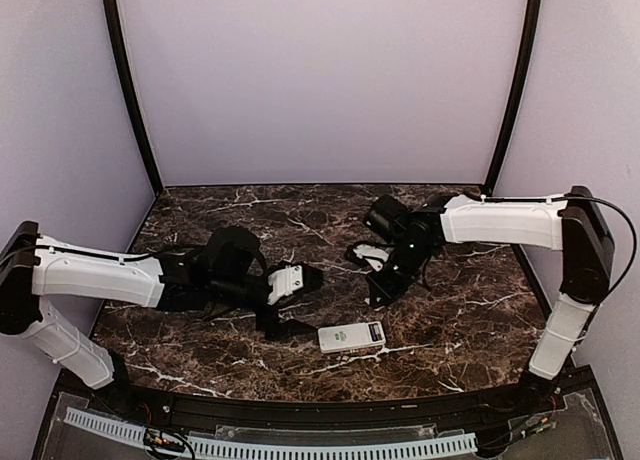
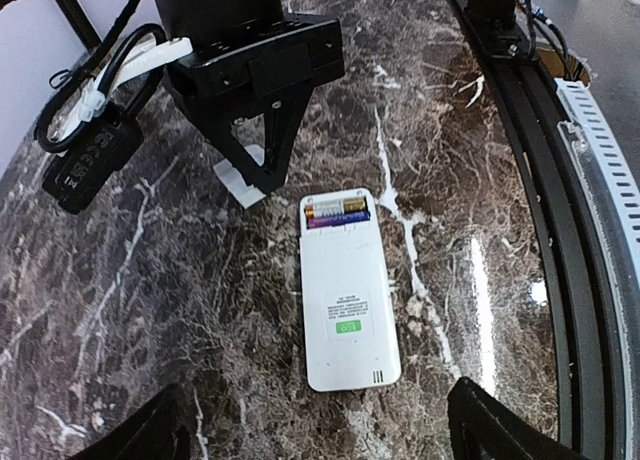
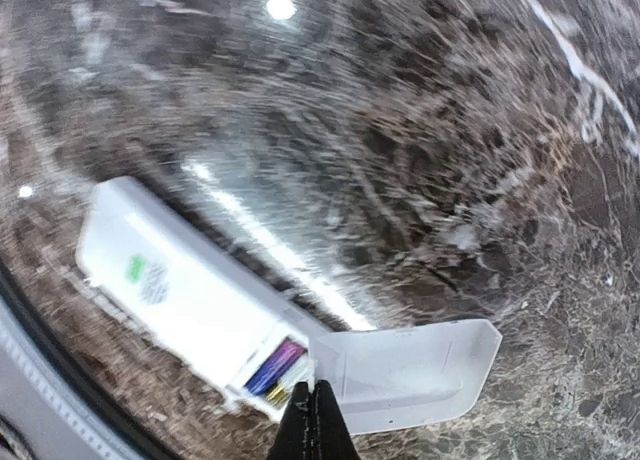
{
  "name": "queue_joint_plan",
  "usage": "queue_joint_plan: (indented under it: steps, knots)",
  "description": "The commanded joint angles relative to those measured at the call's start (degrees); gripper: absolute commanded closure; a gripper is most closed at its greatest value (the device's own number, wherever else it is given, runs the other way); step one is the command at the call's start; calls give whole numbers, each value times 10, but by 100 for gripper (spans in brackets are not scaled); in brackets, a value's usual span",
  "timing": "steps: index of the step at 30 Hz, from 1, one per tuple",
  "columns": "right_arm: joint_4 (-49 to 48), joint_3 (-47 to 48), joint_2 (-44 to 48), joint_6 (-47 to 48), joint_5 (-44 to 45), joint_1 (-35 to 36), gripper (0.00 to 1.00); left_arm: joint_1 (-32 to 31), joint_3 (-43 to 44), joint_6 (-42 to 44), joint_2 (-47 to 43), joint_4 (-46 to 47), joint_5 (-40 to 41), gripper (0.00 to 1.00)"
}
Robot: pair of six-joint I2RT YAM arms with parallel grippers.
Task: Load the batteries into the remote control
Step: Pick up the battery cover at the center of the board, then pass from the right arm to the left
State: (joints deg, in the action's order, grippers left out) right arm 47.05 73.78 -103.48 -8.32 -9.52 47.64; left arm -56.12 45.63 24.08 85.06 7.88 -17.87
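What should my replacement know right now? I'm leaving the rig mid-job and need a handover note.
Left gripper: open, above the remote control, holding nothing.
Right gripper: shut, with its tips at the edge of the battery cover; whether it pinches the cover is unclear.
Remote control: face down on the marble table, compartment open.
Done: batteries sit in the compartment.
Left: fit the battery cover, which is beside the open end.

On the table [image 1: 470, 320], the remote control [image 1: 352, 337] lies toward 6 o'clock, batteries [image 2: 338, 214] in its 3 o'clock end, the cover [image 3: 410, 370] at its 1 o'clock.
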Motion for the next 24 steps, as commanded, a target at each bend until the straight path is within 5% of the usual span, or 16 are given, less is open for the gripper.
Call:
queue_joint_plan:
  steps: [1, 6, 11, 24]
  knots:
    - [37, 23, 85, 95, -169, 4, 100, 0, 17, 73, -84, -61, -35, 14]
    - [33, 46, 134, 119, -317, 23, 100, 0, 51, 171, -148, -142, -58, 25]
    - [23, 81, 146, 126, -396, 53, 100, 0, 91, 221, -172, -189, -84, 51]
    - [18, 125, 133, 133, -436, 88, 100, -6, 109, 225, -170, -198, -146, 64]
